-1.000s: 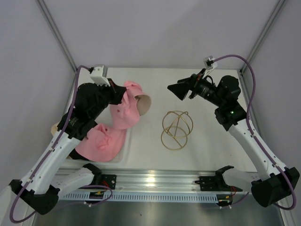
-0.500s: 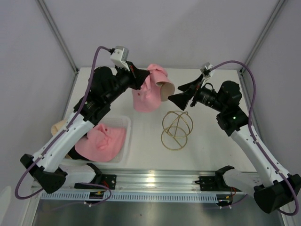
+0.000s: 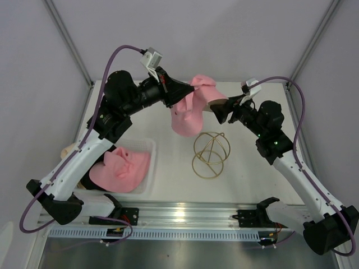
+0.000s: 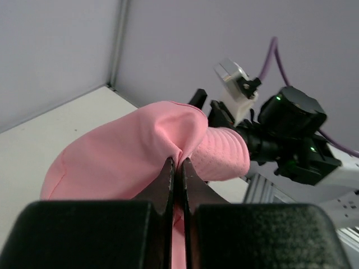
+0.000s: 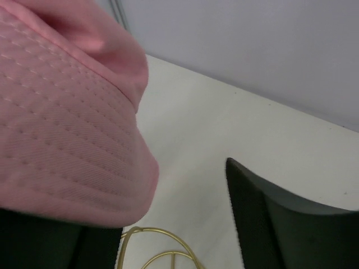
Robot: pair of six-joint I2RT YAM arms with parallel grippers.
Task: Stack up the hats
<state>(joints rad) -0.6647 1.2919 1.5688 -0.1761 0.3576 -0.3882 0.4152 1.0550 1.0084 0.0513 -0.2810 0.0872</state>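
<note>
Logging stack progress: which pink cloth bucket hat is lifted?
The pink cloth bucket hat pinched in the left pincer, hanging mid-air; the other pink hat lies in the clear plastic tray.

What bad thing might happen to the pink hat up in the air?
The left gripper pinches only a thin fold of the pink hat, so it might slip and fall, maybe snagging on the gold wire stand nearby. The right gripper is open around the brim; if it shuts on just the edge, the cloth may slide free when the arms pull.
</note>
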